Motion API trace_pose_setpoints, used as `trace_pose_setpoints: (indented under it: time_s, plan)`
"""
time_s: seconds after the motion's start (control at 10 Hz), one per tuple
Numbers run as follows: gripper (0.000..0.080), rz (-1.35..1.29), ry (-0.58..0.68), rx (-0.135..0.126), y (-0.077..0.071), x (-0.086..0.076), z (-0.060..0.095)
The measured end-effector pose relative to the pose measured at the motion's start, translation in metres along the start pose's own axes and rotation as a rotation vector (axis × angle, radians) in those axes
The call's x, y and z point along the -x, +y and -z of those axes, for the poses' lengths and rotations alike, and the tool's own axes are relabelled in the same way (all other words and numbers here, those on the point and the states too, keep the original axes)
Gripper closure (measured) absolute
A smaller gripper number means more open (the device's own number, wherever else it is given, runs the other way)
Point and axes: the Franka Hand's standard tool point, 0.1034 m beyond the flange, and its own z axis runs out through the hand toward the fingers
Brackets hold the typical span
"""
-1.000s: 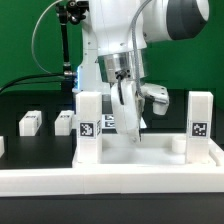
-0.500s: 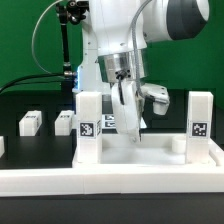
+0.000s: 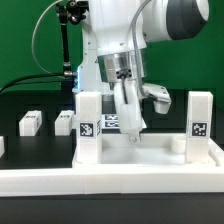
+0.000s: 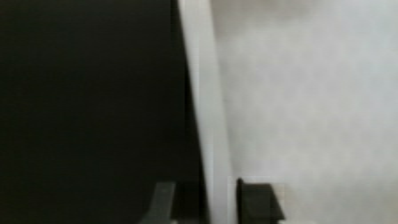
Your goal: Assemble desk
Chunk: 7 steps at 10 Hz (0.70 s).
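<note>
So the claw (image 4: 214,203) is clamped on the desk panel's raised rim. The wrist view shows both fingers (image 4: 166,200) squeezed against its sides, with the rim running straight out from between them. It's gripped on its flat faces and the claw looks roughly upright, maybe a bit tilted. I'd guess that's so the panel can be moved by its rim.

Right under the claw is the desk panel (image 3: 150,150), lying flat on the black surface (image 3: 40,148) with its rim facing up so the corner sockets can be reached. Two legs (image 3: 200,118) are already standing on it, one (image 3: 90,118) on each side of the claw, tags facing the camera.

Two spare legs (image 3: 30,122) (image 3: 65,120) are lying well off to the exterior view's left of the claw, out of the way. The long rail (image 3: 110,182) runs along the panel's camera side, probably to brace it against sliding.
</note>
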Motion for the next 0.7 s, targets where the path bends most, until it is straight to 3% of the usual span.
trace_pose_setpoints:
  time_s: [0.5, 0.7]
  plan:
    - [0.0732, 0.418, -0.026, 0.023, 0.014, -0.043, 0.007]
    - [0.0728, 0.505, -0.027, 0.027, 0.019, -0.049, 0.009]
